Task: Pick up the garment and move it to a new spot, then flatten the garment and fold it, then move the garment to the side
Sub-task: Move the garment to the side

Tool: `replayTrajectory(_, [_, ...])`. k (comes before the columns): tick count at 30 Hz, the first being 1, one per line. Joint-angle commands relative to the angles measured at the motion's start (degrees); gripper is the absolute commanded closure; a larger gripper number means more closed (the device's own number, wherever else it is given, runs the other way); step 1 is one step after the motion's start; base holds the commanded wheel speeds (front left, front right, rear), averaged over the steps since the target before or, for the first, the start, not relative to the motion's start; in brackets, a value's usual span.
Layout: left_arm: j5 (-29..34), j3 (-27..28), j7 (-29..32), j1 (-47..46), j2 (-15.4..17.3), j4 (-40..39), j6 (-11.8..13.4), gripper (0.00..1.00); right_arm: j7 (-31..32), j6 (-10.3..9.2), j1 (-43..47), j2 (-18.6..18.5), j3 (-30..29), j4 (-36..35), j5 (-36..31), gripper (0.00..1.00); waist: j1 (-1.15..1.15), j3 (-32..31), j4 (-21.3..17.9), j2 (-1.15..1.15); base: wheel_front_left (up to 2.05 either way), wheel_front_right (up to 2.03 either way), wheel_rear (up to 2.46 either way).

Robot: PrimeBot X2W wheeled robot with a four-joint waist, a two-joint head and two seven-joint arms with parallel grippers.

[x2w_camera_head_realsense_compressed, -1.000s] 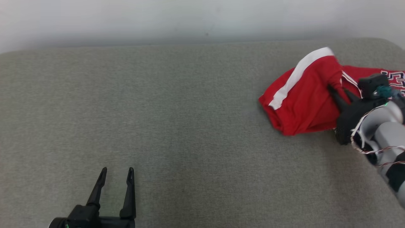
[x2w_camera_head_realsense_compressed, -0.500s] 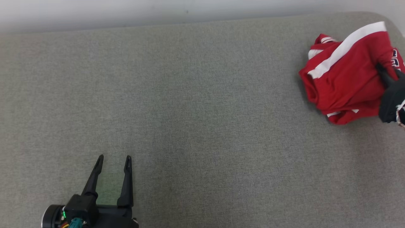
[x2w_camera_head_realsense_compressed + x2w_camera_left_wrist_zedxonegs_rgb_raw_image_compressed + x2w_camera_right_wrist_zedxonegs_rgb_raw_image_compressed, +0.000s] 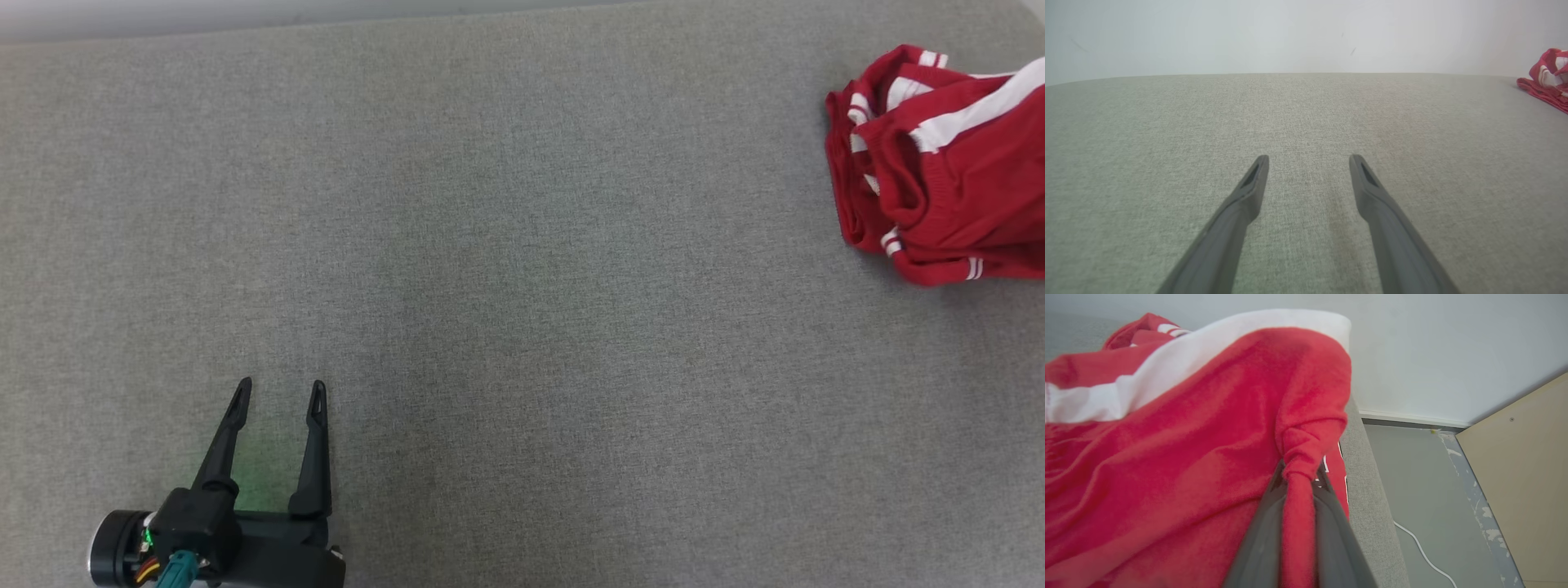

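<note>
Red garment (image 3: 1180,457), pinched tight by right gripper (image 3: 1300,475); left gripper (image 3: 279,385) wide open, well apart

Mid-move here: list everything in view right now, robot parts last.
garment: one, red with white stripes, bunched at the surface's far right
surface: one, grey fabric, under the garment
wall: one, pale, behind the surface
floor: one, grey, beyond the surface's right edge
cable: one, white, on the floor
panel: one, beige, at the floor's far side
left gripper: one, dark, open, over the surface's near left
right gripper: one, dark, shut on a fold of the garment
</note>
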Motion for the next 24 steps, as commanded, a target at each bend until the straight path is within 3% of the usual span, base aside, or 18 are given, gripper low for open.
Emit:
replayTrajectory(1, [0.57, 0.2, -0.2, -0.44, 0.38, -0.31, -0.06, 0.0, -0.75, 0.03, -1.32, -0.06, 0.06, 1.09, -0.52, 1.0, 0.0, 0.42, 0.01, -0.01, 0.0, 0.0, 0.0])
replayTrajectory(11, [0.6, 0.18, -0.2, -1.23, 1.06, -0.61, -0.09, 0.0, -2.91, 0.03, -3.6, 1.12, 0.47, 6.58, -2.23, 1.0, 0.0, 1.89, 0.44, -0.01, 0.0, 0.0, 0.0])
replayTrajectory(12, [0.63, 0.24, -0.2, -1.24, 1.11, -0.6, -0.09, 0.0, -3.22, 0.03, -3.86, 1.1, 0.48, 6.97, -2.42, 0.86, 0.0, 1.93, 0.51, -0.01, 0.0, 0.0, 0.0])
replayTrajectory(14, [0.61, 0.31, -0.2, -1.24, 1.18, -0.52, -0.08, 0.0, -4.32, 0.03, -4.53, 1.09, 0.59, 7.72, -3.12, 0.22, 0.0, 1.95, 0.64, -0.01, 0.0, 0.0, 0.0])
replayTrajectory(15, [0.6, 0.33, -0.2, -1.21, 1.19, -0.46, -0.08, 0.0, -4.6, 0.03, -4.62, 1.32, 0.57, 8.01, -3.24, 0.0, 0.0, 1.89, 0.67, -0.01, 0.0, 0.0, 0.0])
replayTrajectory(24, [-0.04, 1.0, -0.2, 0.14, 0.52, 0.44, -0.09, 0.0, -7.33, 0.03, -4.9, 1.65, -0.4, 9.63, -4.97, 0.0, 0.0, -0.88, 0.63, -0.01, 0.0, 0.0, 0.0])
